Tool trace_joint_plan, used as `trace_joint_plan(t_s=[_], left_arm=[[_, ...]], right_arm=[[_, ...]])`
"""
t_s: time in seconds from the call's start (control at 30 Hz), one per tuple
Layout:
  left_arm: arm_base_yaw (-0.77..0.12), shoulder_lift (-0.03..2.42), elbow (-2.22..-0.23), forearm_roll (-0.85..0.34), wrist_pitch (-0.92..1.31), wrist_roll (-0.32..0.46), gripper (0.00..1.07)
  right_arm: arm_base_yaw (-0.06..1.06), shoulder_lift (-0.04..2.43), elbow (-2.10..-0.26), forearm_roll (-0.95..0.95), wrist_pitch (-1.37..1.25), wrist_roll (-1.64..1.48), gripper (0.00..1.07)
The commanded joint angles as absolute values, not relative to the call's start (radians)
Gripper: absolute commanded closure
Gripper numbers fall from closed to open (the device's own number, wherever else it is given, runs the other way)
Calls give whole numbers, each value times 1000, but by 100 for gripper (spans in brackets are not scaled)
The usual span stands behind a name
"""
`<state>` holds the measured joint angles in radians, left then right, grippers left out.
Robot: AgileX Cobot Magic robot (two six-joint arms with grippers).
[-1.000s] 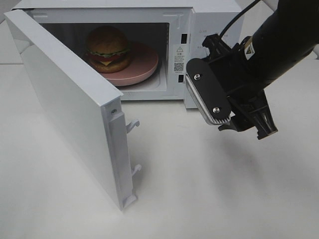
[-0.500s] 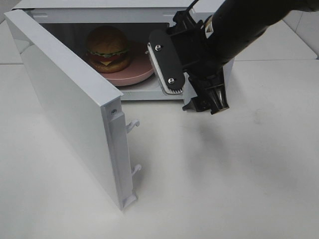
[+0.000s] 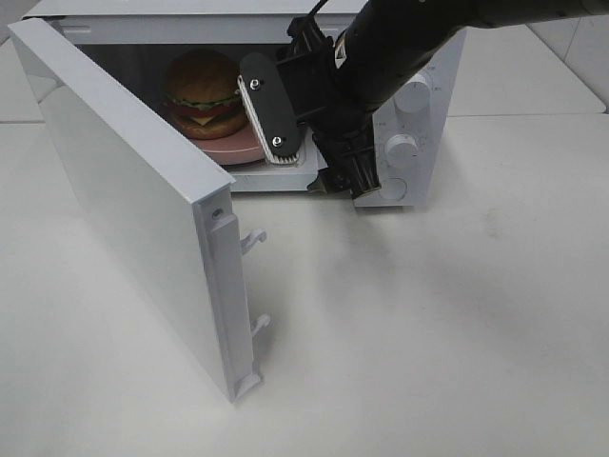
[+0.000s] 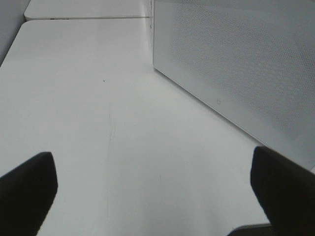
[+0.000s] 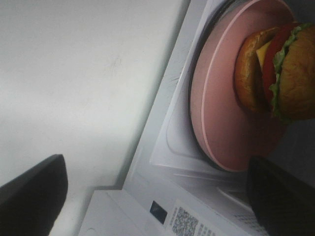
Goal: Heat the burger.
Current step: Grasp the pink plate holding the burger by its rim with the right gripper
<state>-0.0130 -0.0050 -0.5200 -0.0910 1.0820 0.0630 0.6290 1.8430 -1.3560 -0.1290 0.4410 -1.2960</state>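
We see a white microwave [image 3: 190, 8] at the far edge of the worktop [image 3: 428, 333], its door [image 3: 124, 190] swung wide open. The burger [image 3: 203, 93] sits inside on a pink plate [image 3: 238, 150], toward the hinge side. The right tool [image 3: 322, 169] hovers at the oven's mouth, jaws apart and empty. The left tool [image 4: 155, 196], also apart and empty, hangs over bare worktop. Neither touches the door. We judge the task unfinished; grasping the burger and taking it out seem to remain.
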Motion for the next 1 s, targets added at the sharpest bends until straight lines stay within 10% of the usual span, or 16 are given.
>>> trace_joint_plan(t_s=[0.03, 1.0], left_arm=[[-9, -11, -517, -93, 1070, 58, 6], [-9, -11, -517, -93, 1070, 58, 6]], right_arm=[[644, 1870, -1384, -132, 430, -1308, 14], [630, 2265, -1776, -104, 412, -1222, 20]])
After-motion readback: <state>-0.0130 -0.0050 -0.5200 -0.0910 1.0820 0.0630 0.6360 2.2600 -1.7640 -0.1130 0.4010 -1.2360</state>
